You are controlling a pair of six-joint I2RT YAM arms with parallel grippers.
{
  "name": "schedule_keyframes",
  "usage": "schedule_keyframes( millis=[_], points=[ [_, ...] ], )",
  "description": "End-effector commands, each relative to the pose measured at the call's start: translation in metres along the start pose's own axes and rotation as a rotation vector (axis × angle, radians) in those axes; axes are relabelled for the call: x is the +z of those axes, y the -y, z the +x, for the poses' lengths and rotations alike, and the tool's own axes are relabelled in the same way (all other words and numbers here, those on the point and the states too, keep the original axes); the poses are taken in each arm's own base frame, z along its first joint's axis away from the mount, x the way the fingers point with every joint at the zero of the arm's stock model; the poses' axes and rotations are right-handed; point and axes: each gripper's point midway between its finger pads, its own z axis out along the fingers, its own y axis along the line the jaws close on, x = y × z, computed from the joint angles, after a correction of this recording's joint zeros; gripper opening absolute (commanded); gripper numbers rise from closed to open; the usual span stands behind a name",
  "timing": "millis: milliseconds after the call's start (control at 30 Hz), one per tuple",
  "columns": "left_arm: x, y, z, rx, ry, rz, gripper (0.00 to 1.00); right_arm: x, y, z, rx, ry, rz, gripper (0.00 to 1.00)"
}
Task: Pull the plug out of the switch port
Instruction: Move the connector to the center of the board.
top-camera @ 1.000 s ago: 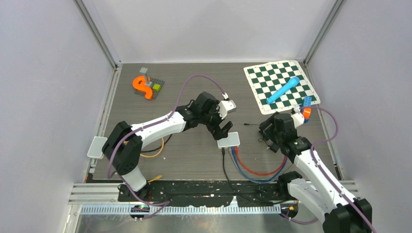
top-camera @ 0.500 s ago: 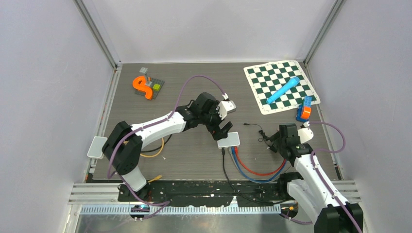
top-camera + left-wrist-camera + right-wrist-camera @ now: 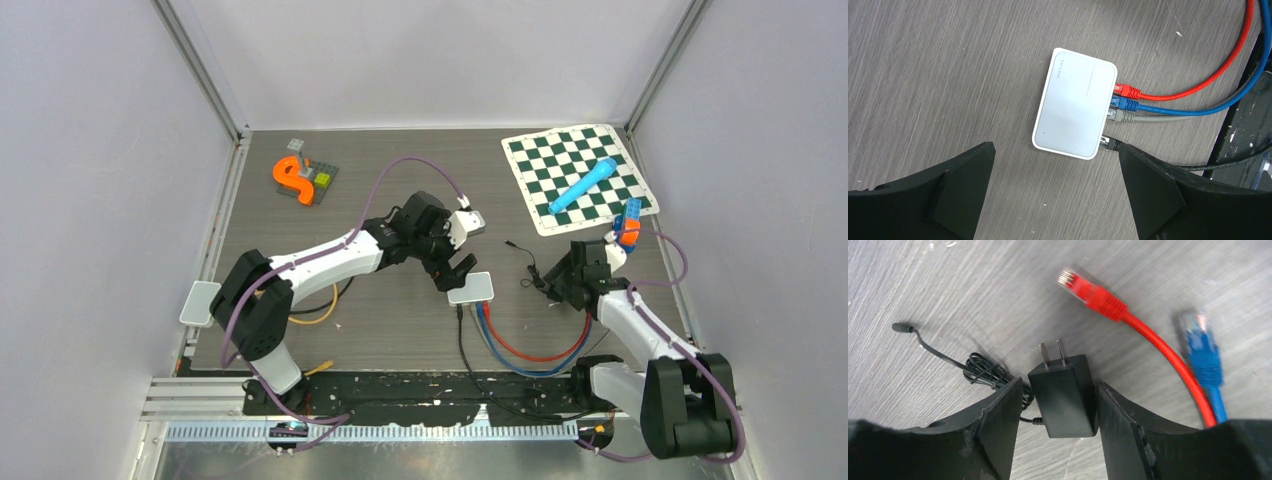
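The white switch (image 3: 1075,110) lies on the table with red (image 3: 1127,91), blue (image 3: 1125,104), grey (image 3: 1122,116) and black (image 3: 1110,144) plugs in its ports; it also shows in the top view (image 3: 470,288). My left gripper (image 3: 1055,195) is open and hovers just beside the switch, touching nothing. My right gripper (image 3: 1058,385) is shut on a black power adapter (image 3: 1065,390), prongs pointing away. The adapter's thin cord (image 3: 983,371) ends in a free barrel plug (image 3: 903,328), which lies right of the switch in the top view (image 3: 510,243).
Loose red (image 3: 1088,290) and blue (image 3: 1200,340) cable ends lie beside the adapter. A chessboard mat (image 3: 578,178) with a blue cylinder (image 3: 583,185) is at the far right. An orange shape on a grey plate (image 3: 300,178) sits at the far left.
My right gripper drew back toward the near right edge, then came forward and left again with the adapter. The cord's free plug shifted farther away. The left arm stayed still.
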Motion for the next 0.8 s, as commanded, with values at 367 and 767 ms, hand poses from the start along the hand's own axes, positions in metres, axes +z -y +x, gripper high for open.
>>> schedule_keyframes(
  millis=[367, 767],
  points=[
    [-0.004, -0.001, -0.007, 0.019, 0.009, 0.003, 1.0, 0.001, -0.061, -0.04, -0.331, 0.017, -0.169, 0.64],
    [-0.005, -0.003, -0.014, 0.017, 0.028, -0.011, 1.0, -0.018, -0.124, -0.06, -0.341, -0.034, -0.352, 0.58]
  ],
)
